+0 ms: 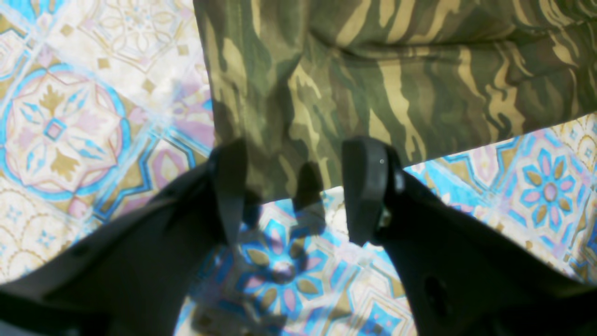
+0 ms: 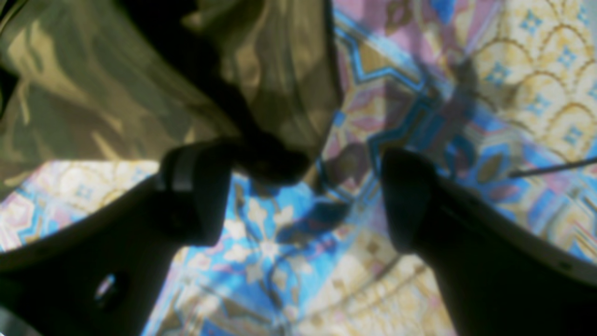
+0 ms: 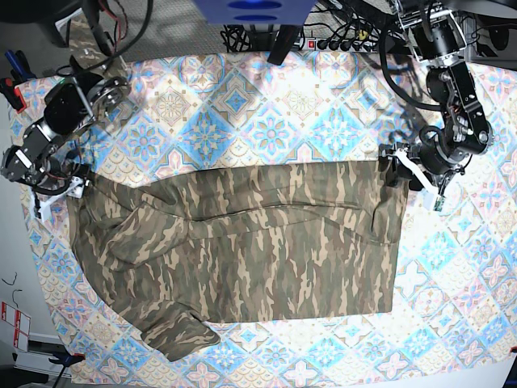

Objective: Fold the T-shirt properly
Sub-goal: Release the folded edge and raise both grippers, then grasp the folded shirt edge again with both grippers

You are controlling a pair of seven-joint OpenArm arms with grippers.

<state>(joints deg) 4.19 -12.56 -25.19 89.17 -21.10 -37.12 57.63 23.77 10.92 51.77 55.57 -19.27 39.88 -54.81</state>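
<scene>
Both pincers gape over the shirt's [image 3: 242, 246] corners: left pincer [image 1: 298, 186] and right pincer [image 2: 298, 196] grip nothing.

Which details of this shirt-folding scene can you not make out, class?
- T-shirt collar and label: not visible in base view, cloth folded over.
- Right tool: right wrist view is blurred, so cloth contact is unclear.
</scene>
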